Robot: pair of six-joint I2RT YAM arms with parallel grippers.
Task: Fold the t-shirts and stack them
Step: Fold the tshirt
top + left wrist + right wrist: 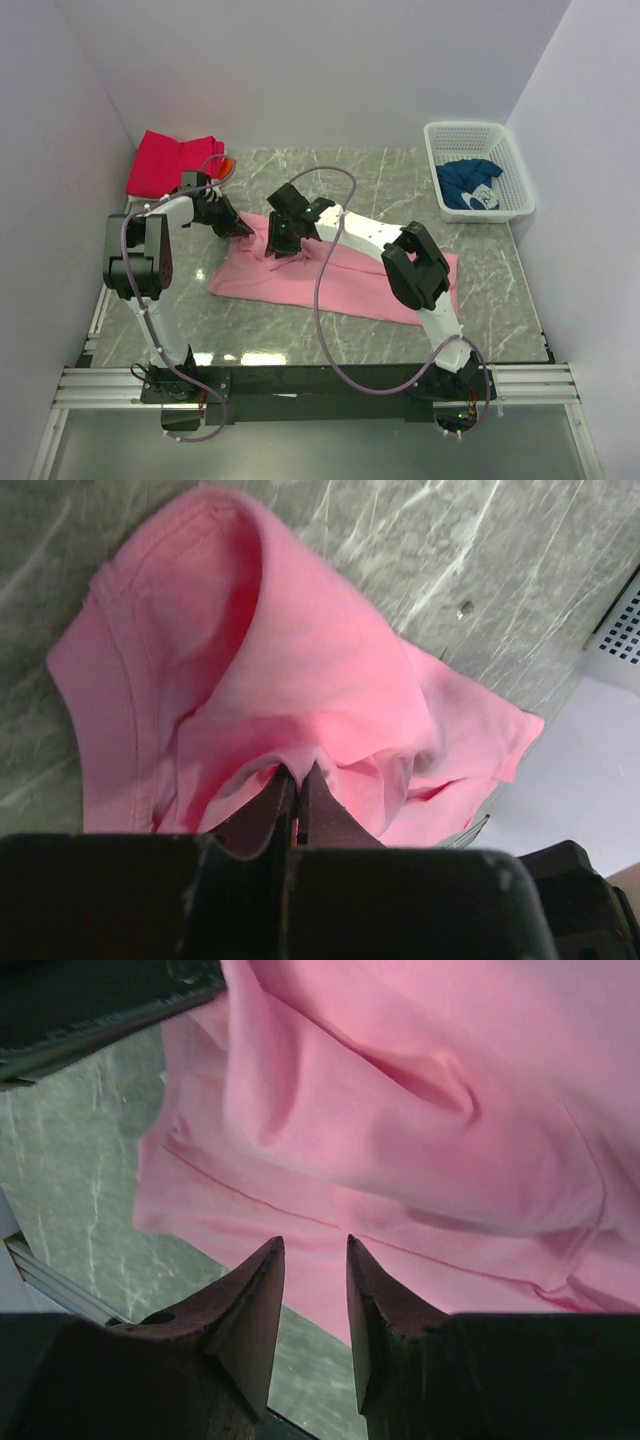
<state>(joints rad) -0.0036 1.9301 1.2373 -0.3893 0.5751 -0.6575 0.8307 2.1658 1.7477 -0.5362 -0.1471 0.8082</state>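
Pink t-shirt (262,280) fold tight in left tool (297,782), just left of part-open right tool (315,1252)

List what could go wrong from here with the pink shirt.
1. The left gripper is shut on only a small pinch of the pink t-shirt; a pull might slip it free.
2. The right gripper stands open with no cloth between its fingers, so a one-sided lift would probably bunch the cloth instead of folding it.
3. Both grippers sit close together in the top view; they could knock each other.
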